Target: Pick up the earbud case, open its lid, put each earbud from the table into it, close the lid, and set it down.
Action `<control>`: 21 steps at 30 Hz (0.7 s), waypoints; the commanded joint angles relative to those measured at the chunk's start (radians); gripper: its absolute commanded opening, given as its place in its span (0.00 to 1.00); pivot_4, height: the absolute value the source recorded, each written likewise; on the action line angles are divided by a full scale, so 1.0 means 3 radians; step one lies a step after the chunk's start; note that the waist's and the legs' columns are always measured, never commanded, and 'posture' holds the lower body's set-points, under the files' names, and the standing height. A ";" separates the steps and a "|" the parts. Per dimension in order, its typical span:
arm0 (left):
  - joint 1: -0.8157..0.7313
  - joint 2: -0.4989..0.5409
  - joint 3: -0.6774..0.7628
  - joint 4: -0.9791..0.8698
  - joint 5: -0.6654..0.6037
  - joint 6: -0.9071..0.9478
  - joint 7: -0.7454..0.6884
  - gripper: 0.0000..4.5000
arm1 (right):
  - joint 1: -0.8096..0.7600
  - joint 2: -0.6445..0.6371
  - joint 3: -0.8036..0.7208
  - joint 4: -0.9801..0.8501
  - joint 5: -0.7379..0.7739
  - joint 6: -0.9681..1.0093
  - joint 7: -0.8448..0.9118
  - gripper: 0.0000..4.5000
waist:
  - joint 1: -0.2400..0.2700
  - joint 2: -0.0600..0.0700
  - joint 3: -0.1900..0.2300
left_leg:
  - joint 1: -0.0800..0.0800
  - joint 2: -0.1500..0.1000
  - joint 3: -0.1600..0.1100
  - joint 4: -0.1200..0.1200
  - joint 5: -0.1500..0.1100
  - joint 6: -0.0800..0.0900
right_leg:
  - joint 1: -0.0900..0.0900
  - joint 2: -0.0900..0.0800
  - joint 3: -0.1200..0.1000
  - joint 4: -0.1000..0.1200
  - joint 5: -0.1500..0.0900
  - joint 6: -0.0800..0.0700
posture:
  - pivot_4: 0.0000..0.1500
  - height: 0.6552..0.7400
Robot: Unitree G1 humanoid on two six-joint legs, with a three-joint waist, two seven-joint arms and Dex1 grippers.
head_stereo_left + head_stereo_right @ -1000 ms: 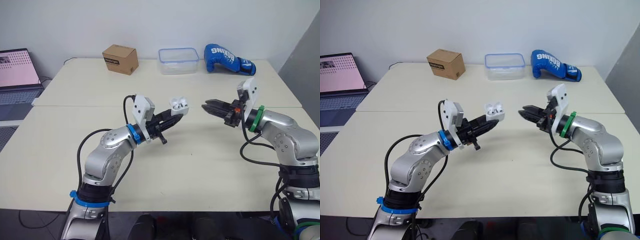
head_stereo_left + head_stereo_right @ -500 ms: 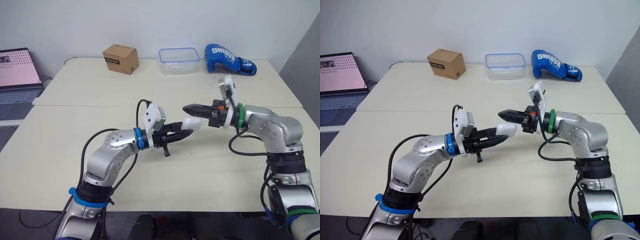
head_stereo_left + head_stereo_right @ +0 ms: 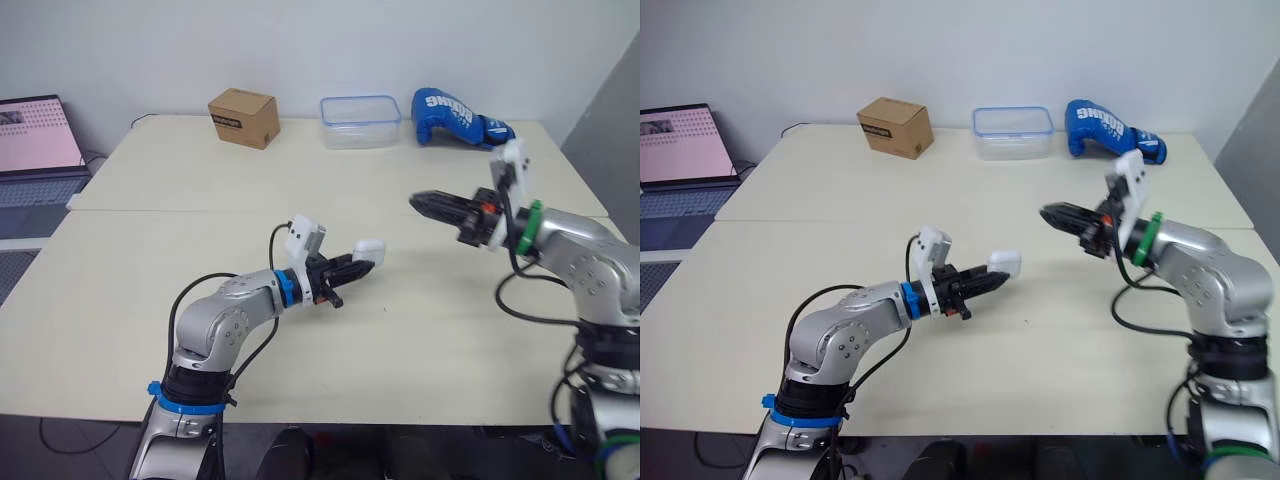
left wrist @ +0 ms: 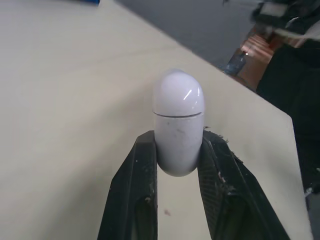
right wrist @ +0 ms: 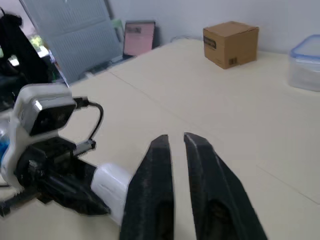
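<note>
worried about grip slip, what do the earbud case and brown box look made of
Earbud case: likely hard glossy white plastic, given the bright highlight on its lid and crisp seam. Brown box: probably matte cardboard, with dull tan faces, folded edges and a dark printed label.

Silver arms (image 3: 225,312), blk cables (image 3: 508,296); blue ring (image 3: 286,288) L tool (image 3: 360,263), green ring (image 3: 524,228) R tool (image 3: 420,201)

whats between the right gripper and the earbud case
Nothing: only bare table separates the right gripper from the earbud case, as seen in the left eye view.
</note>
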 commanded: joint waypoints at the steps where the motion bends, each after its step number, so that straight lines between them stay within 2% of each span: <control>1: -0.0055 -0.0351 0.0207 0.0201 -0.0137 0.0338 0.0481 0.16 | 0.0433 -0.0287 0.0117 -0.0346 -0.0212 -0.0413 0.0333 0.37 | 0.0007 -0.0001 0.0000 | -0.0001 -0.0004 0.0000 0.0001 0.0000 0.0000 | 0.0000 -0.0002 0.0000 -0.0001 0.0000 0.0000 | 1.00 1.00; 3: -0.0102 -0.0546 0.0386 0.0360 -0.0183 0.0444 0.0690 0.16 | 0.0591 -0.0348 0.0182 -0.0374 -0.0350 -0.0607 0.0359 0.54 | -0.0006 -0.0003 0.0002 | -0.0003 -0.0004 0.0002 0.0004 0.0000 0.0000 | 0.0000 -0.0004 0.0001 -0.0003 -0.0001 0.0002 | 1.00 1.00; 7: -0.0103 -0.0561 0.0459 0.0522 -0.0108 0.0561 0.0834 0.16 | 0.0677 -0.0270 0.0218 -0.0361 -0.0440 -0.0739 0.0272 0.85 | -0.0036 -0.0003 0.0002 | 0.0010 0.0002 0.0015 0.0002 0.0001 -0.0001 | 0.0000 -0.0002 0.0009 0.0002 -0.0009 0.0016 | 1.00 1.00; 8: -0.0097 -0.0501 0.0449 0.0532 -0.0082 0.0578 0.0830 0.24 | 0.0685 -0.0261 0.0230 -0.0352 -0.0456 -0.0763 0.0266 0.95 | -0.0036 -0.0003 0.0002 | 0.0014 0.0004 0.0015 0.0002 0.0001 -0.0001 | 0.0002 0.0001 0.0009 0.0003 -0.0010 0.0016 | 1.00 1.00; 9: -0.0093 -0.0457 0.0437 0.0534 -0.0066 0.0588 0.0822 0.33 | 0.0688 -0.0257 0.0237 -0.0345 -0.0462 -0.0777 0.0263 1.00 | -0.0036 -0.0003 0.0002 | 0.0016 0.0006 0.0014 0.0001 0.0001 -0.0001 | 0.0004 0.0003 0.0009 0.0004 -0.0010 0.0015 | 1.00 1.00; 16: 0.0107 0.0417 0.0620 0.0355 -0.0085 0.0787 0.0571 0.80 | 0.0553 -0.0216 0.0229 -0.0164 -0.0504 -0.0855 0.0286 1.00 | -0.0036 -0.0001 0.0001 | 0.0017 0.0006 0.0015 -0.0001 0.0001 -0.0002 | 0.0003 0.0005 0.0016 0.0005 -0.0010 0.0011 | 1.00 1.00; 19: 0.0411 0.0905 0.0656 0.0181 -0.0029 0.0578 0.0273 0.98 | 0.0526 -0.0253 0.0221 -0.0087 -0.0521 -0.0907 0.0340 1.00 | -0.0053 -0.0001 0.0000 | 0.0023 0.0009 0.0017 -0.0005 0.0001 -0.0002 | 0.0003 0.0007 0.0017 0.0006 -0.0014 0.0007 | 1.00 1.00; 21: 0.0582 0.1151 0.0636 0.0081 0.0149 0.0044 0.0027 0.99 | 0.0521 -0.0294 0.0199 -0.0046 -0.0517 -0.0924 0.0384 1.00 | -0.0064 -0.0001 0.0000 | 0.0030 0.0013 0.0022 -0.0011 0.0000 -0.0002 | 0.0004 0.0010 0.0021 0.0008 -0.0016 0.0002 | 1.00 1.00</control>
